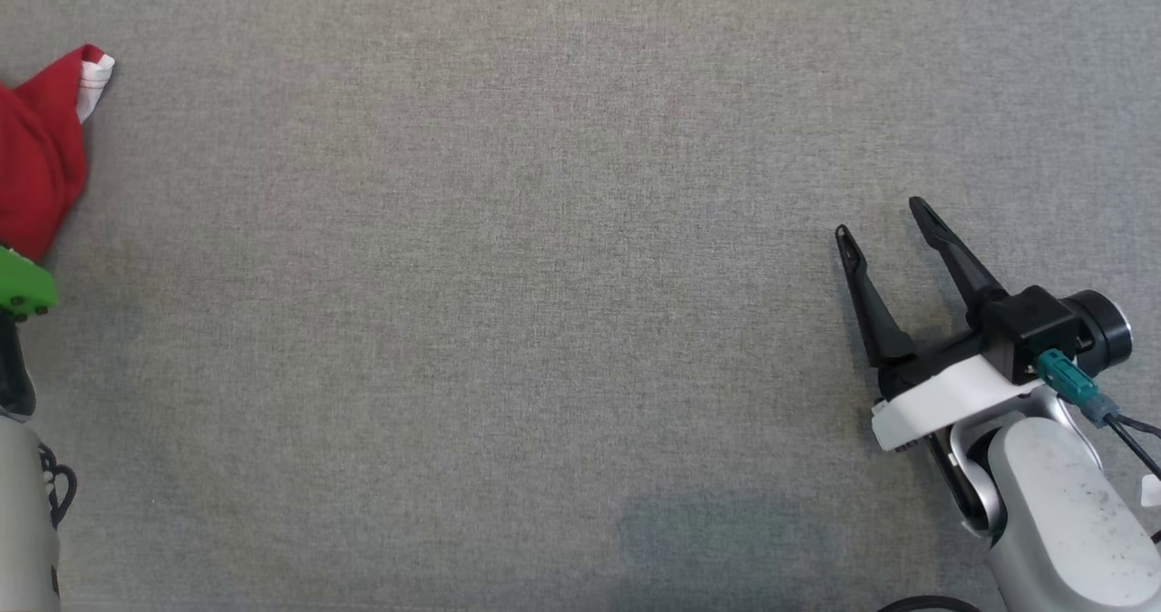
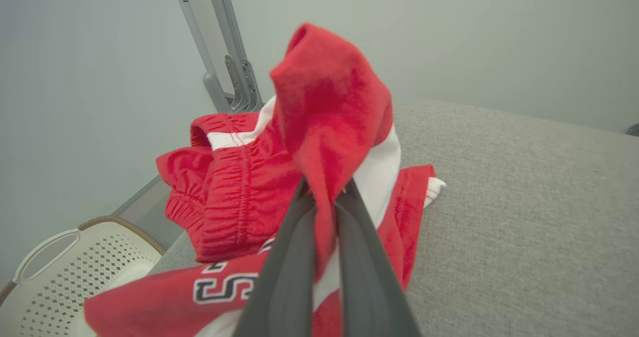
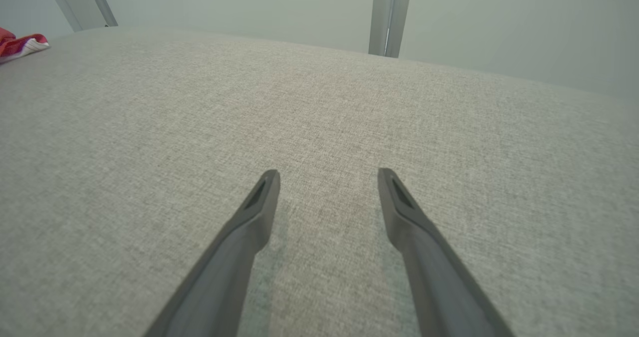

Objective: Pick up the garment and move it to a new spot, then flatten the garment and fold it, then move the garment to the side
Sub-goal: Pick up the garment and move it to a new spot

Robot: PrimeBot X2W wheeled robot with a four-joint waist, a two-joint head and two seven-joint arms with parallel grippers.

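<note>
So this looks like the very first step, the pick-up. The left gripper (image 2: 324, 187) has its two fingers pinched together on a fold of the red and white garment (image 2: 234, 192). A peak of cloth pokes up past the fingertips, and the rest sits in a heap on the grey table (image 2: 524, 202) just beyond the tips. A pale basket (image 2: 75, 267) sits lower down, off to the left of those fingers, past the table edge.

The right gripper (image 1: 880, 217) has its fingers spread apart with nothing between them, just bare table under and ahead of it. The garment is well away to its far left.

My guess is nothing's been moved to a new spot yet. Next it needs a lift high enough that the hanging part clears the table, then a carry toward the open middle. The grip looks like it's only on one fold, so I'd go slow or it could slip out, and the other arm will be needed once flattening starts
</note>
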